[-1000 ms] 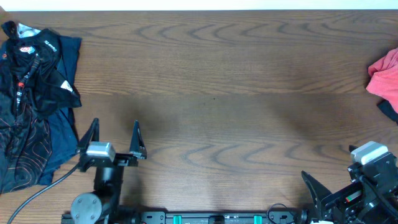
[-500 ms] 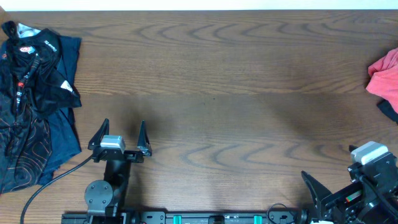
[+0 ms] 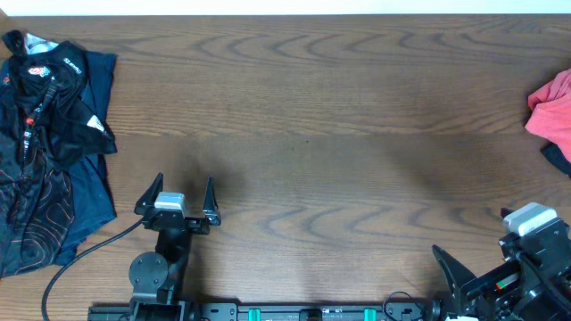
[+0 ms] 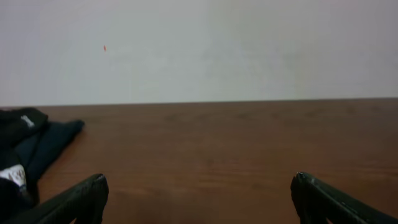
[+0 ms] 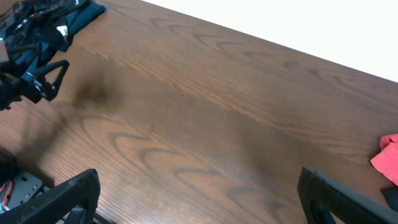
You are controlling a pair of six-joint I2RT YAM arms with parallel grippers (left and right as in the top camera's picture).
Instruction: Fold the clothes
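Both left gripper (image 3: 185, 183) and right gripper (image 5: 198, 180) gape empty; coral-red clothes (image 3: 551, 105) bunched at the table's (image 3: 339, 107) right edge, likely soft, light, limp: pinch a hem corner

Lighting's soft and even from above, and the table (image 3: 357, 107) looks matte. A few faint, smudgy shadows sit toward its near edge, darkest just by the left gripper (image 3: 184, 181). Left wrist view's dimmer and kinda soft. The white past the far edge is blown out.

The black arms (image 3: 156, 267) bear pale wrist blocks (image 3: 169, 202), pointed black end effector fingers (image 3: 211, 198) and a black cable (image 3: 98, 245).
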